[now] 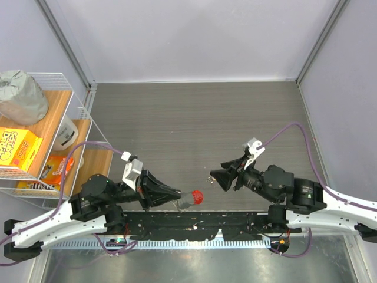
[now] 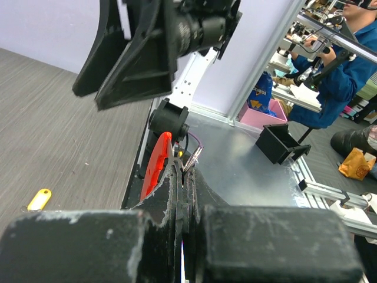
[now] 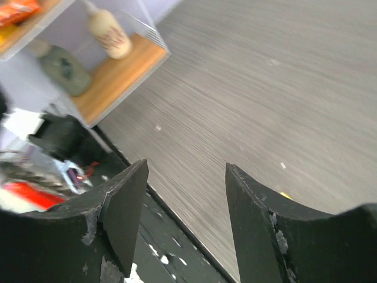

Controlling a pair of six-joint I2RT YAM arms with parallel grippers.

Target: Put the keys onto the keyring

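My left gripper (image 1: 177, 194) is shut on the keyring (image 1: 194, 197), near the table's front edge. In the left wrist view the keyring's curved red plastic piece (image 2: 156, 165) and thin silvery ring (image 2: 193, 156) stick out past the closed fingertips of the left gripper (image 2: 184, 172). The key with its yellow tag (image 2: 39, 199) lies flat on the wood-grain table, loose. Above it hangs my right gripper (image 1: 217, 178), open with nothing between its fingers. In the right wrist view only a sliver of the key's yellow tag (image 3: 285, 195) shows beside the right finger of the right gripper (image 3: 185, 168).
A white wire shelf (image 1: 65, 118) stands at the left with snack boxes, a grey bag and a bottle (image 3: 109, 32). The black base rail (image 1: 194, 221) runs along the near edge under both grippers. Grey walls close off the back and sides.
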